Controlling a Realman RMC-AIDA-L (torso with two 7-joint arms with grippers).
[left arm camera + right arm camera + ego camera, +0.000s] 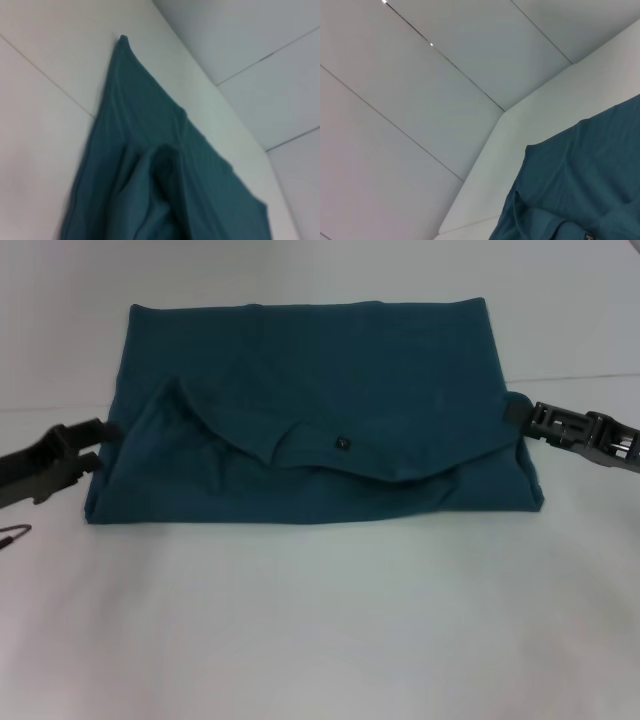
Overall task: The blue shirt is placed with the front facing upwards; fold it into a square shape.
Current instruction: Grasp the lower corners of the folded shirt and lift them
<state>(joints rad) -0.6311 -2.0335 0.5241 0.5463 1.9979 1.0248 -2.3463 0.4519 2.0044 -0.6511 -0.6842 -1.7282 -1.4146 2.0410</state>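
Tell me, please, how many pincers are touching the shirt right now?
0: the left pincer is above the blue shirt's left edge, the right pincer above its right edge.

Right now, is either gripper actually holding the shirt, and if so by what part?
Not the left one; for the right one it cannot be told. The left gripper and right gripper are each above a side edge of the folded blue shirt, but no grip shows.
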